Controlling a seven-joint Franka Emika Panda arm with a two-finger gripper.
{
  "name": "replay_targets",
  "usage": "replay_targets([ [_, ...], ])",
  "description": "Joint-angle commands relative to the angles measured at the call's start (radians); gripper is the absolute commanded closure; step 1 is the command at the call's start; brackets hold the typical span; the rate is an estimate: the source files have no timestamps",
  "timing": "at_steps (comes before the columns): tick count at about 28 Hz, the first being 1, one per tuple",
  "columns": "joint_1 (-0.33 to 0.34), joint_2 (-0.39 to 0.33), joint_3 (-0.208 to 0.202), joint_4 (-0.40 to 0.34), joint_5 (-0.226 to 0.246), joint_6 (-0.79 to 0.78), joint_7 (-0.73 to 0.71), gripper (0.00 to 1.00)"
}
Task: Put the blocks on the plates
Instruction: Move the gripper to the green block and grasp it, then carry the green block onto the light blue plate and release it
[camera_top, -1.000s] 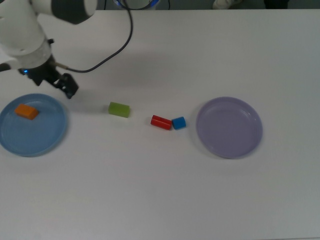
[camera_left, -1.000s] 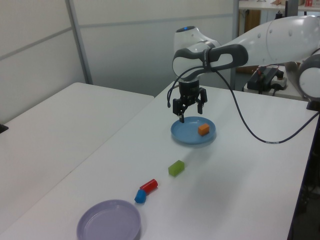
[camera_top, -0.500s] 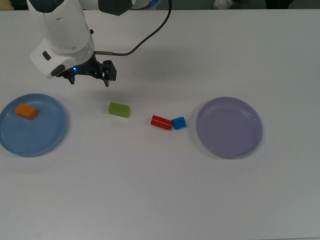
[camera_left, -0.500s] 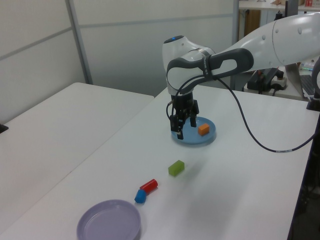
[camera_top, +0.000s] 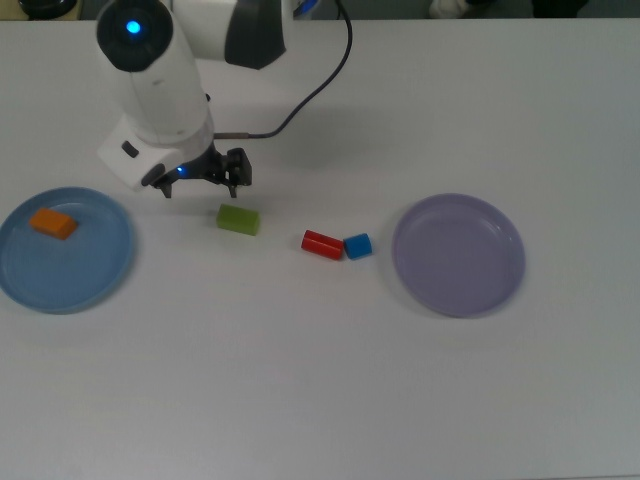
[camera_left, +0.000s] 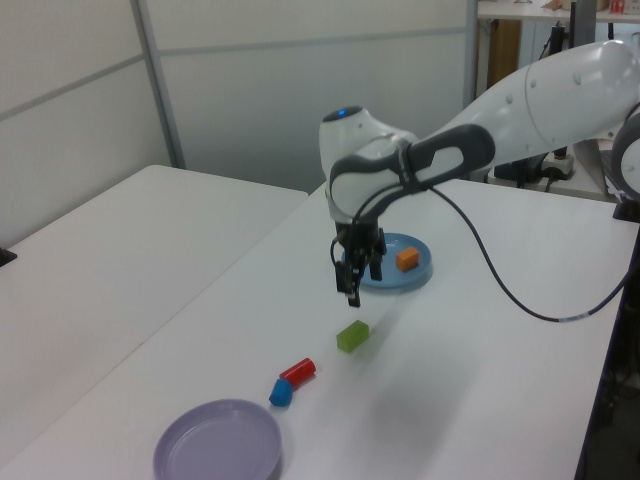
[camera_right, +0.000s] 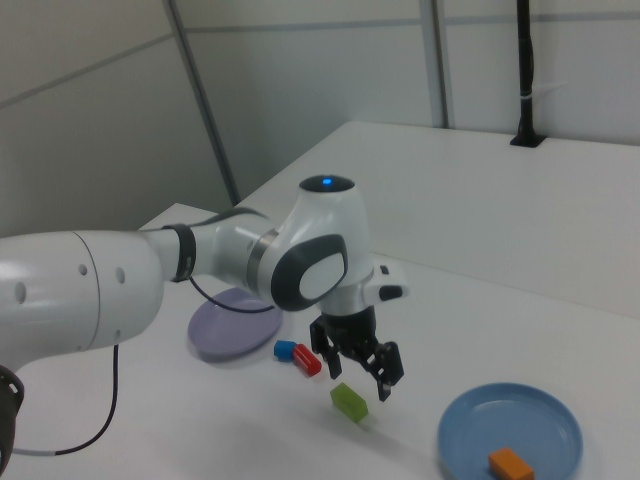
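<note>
**Green block lies beneath an empty, spread gripper**

The green block (camera_top: 239, 219) is seen lying flat on the white table (camera_top: 330, 400), a small rectangular piece with a matte, solid colour. In the top view the gripper (camera_top: 203, 180) is found just off the block toward 11 o'clock; in the left view it is held above the block, apart from it. Its dark fingers (camera_right: 388, 378) are spread and nothing is held between them.

At 3 o'clock from the green block in the top view, a red cylinder (camera_top: 322, 244) and a small blue block (camera_top: 358, 245) are laid end to end, touching. Further toward 3 o'clock the lavender plate (camera_top: 458, 255) is set, round, shallow and smooth. At 9 o'clock the light blue plate (camera_top: 70, 270) is placed, and an orange block (camera_top: 53, 223) is rested inside it near the rim.
</note>
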Motion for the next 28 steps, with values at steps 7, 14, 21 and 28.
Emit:
replay_targets([
  [7, 0.023, -0.018, 0.018, -0.143, -0.033, 0.211, 0.202, 0.0],
  [14, 0.022, 0.001, 0.049, -0.159, -0.031, 0.251, 0.214, 0.0],
  [21, 0.028, 0.032, 0.05, -0.157, -0.033, 0.265, 0.215, 0.16],
  [28, 0.023, 0.041, 0.05, -0.149, -0.033, 0.295, 0.216, 0.63],
])
